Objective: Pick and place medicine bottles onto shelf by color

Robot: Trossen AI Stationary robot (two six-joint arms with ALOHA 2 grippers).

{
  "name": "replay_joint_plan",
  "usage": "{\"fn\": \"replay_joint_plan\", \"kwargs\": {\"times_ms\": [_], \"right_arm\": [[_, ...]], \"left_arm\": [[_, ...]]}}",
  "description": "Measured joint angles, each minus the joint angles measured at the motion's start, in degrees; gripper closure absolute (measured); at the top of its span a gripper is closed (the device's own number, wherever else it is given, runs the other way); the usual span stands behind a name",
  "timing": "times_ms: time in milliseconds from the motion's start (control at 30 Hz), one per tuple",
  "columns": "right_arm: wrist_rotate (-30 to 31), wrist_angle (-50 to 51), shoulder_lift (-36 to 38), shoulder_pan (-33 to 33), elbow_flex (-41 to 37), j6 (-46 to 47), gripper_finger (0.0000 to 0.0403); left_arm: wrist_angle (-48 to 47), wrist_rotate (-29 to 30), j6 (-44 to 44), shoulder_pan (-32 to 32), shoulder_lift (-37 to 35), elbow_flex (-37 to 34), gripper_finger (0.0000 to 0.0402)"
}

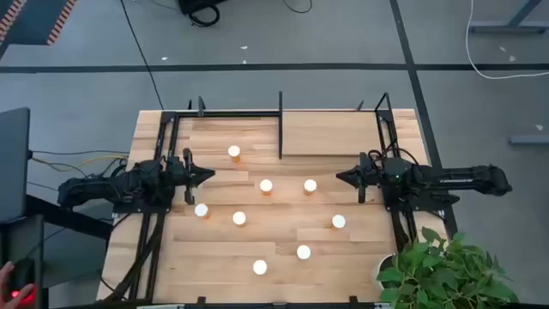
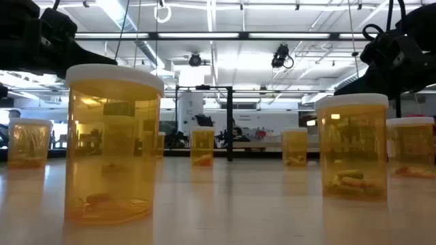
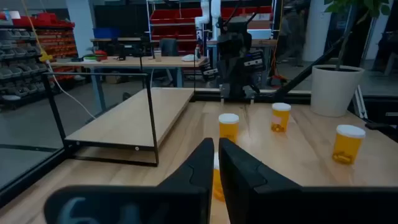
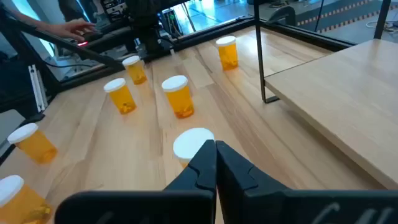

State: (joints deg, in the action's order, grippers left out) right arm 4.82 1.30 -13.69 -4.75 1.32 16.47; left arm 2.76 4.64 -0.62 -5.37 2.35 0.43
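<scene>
Bottles point(image 1: 266, 185) stand upright, white caps up, on tabletop point(image 1: 360, 249).

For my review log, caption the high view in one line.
Eight medicine bottles stand scattered on the tabletop; both shut grippers, left and right, flank them; shelf bare.

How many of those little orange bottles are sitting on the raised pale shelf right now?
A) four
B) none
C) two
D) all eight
B: from above, the shelf is bare, and all eight medicine bottles, such as the one nearest it, stand on the striped tabletop.
</scene>
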Motion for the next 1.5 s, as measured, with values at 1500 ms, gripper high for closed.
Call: {"fn": "replay_joint_plan", "kwargs": {"times_ms": [1500], "right_arm": [[0.02,0.01,0.0,0.02,0.0,0.0,0.0397]], "left_arm": [[0.25,0.01,1.99,-0.02,-0.02,0.02,0.0368]]}}
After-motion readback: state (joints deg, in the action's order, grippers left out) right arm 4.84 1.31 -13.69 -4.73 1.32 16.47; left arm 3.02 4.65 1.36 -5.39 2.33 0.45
